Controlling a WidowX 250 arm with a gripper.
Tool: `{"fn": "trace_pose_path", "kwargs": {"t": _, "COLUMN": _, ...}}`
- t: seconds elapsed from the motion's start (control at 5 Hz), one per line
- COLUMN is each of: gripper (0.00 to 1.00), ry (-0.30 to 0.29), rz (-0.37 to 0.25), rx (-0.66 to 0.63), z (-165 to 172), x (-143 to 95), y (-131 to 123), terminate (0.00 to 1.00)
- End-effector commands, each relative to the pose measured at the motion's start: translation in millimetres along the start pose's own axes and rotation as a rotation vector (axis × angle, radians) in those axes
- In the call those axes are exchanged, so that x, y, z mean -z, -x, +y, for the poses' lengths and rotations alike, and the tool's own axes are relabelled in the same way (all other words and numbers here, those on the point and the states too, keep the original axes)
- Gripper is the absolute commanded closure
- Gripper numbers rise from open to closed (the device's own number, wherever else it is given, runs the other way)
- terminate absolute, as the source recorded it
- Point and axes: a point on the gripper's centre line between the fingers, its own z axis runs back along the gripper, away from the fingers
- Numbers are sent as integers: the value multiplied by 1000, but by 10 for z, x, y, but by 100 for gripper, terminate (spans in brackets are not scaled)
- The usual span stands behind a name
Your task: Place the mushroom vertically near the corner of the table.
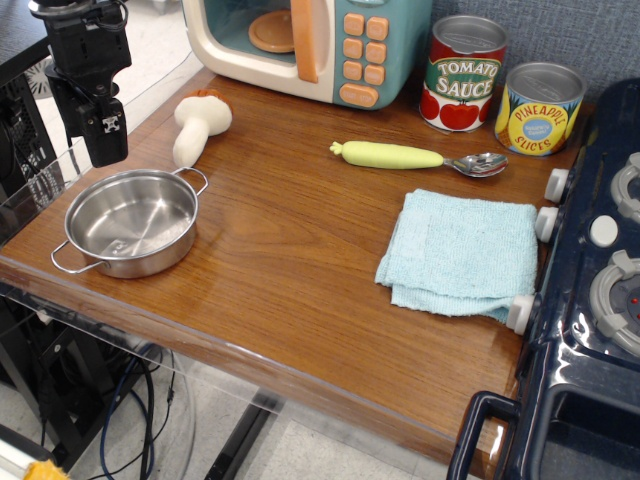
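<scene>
My claw: my black metal claw hangs at the far left, over the left edge of the glossy brown wood table. It holds nothing. I cannot tell if my fingers are spread or pressed together, because they look like one dark block from here.

Pot: a shiny silver metal pot with two small loop handles sits near the front left corner of the table, just below my claw. It has nothing in it.

Mushroom: the cream-white toy mushroom with a thick stem and a brown-orange top lies tilted near the back left of the table, just behind the pot. Its stem end points toward the pot. My claw is near it but not touching it.

Microwave: a teal and cream toy microwave with orange buttons stands at the back, just behind the mushroom.

Spoon: a pale yellow-green handled spoon with a silver bowl lies flat in the middle back.

Cloth: a light blue folded cloth lies right of the middle.

Cans: a red tomato sauce can and a yellow pineapple can stand side by side at the back right.

Stove: a dark blue toy stove with white knobs sits at the far right edge, touching the cloth.
</scene>
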Motion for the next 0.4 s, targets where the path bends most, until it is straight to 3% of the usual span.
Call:
{"fn": "trace_pose_path", "kwargs": {"t": 0.0, "gripper": 0, "ry": 0, "rz": 0, "rx": 0, "z": 0, "x": 0, "y": 0, "terminate": 0}}
{"fn": "trace_pose_path", "kwargs": {"t": 0.2, "gripper": 0, "ry": -20, "rz": 16, "rx": 6, "z": 92, "x": -8, "y": -68, "terminate": 0}}
